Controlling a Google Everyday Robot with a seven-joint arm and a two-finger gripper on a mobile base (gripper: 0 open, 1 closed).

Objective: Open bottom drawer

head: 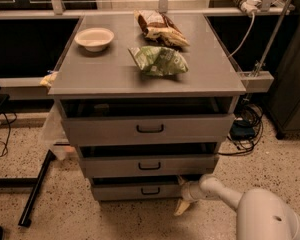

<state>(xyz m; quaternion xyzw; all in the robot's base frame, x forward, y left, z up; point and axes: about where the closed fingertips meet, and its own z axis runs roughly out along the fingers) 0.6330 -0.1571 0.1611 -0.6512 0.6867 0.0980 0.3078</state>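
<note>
Tool (181,194) was seen low at the right end of the bottom drawer (120,191), near the floor; it was spread wide open; the white arm (225,194) was noted reaching in from lower right. The bottom drawer was found lowest of three grey fronts, its small black handle (150,190) at centre, a dark gap showing above it; the middle drawer (190,165) and top drawer (100,130) were stacked above. On the table (105,76) were recorded a white bowl (94,38), a green bag (157,60) and a brown bag (160,28).
</note>
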